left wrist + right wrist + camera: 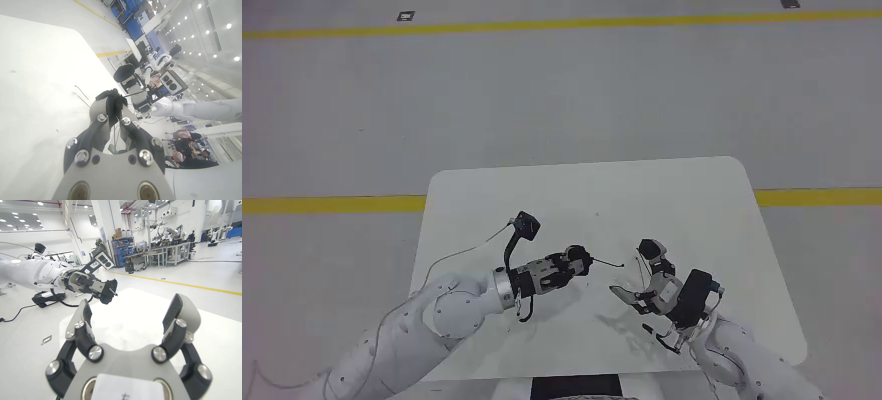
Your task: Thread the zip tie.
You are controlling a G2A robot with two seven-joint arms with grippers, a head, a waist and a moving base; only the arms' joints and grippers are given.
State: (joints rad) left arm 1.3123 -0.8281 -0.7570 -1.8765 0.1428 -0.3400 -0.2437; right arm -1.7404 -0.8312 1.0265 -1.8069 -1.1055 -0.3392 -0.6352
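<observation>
My left gripper (579, 262) is shut on a thin black zip tie (607, 263), whose free end sticks out toward the right arm. In the left wrist view the black-padded fingertips (113, 102) pinch the zip tie (132, 94) above the table. My right gripper (636, 271) stands open just past the tie's tip, with nothing between its fingers. From the right wrist view, the open right gripper (130, 313) faces the left gripper (108, 291), and the short end of the tie (114, 293) pokes out of it.
The white table (692, 190) has bare surface beyond both grippers. Two thin loose ties (81, 93) lie on it ahead of the left gripper. A small dark speck (12, 71) sits farther off. The table's rounded edge (98, 62) is close by.
</observation>
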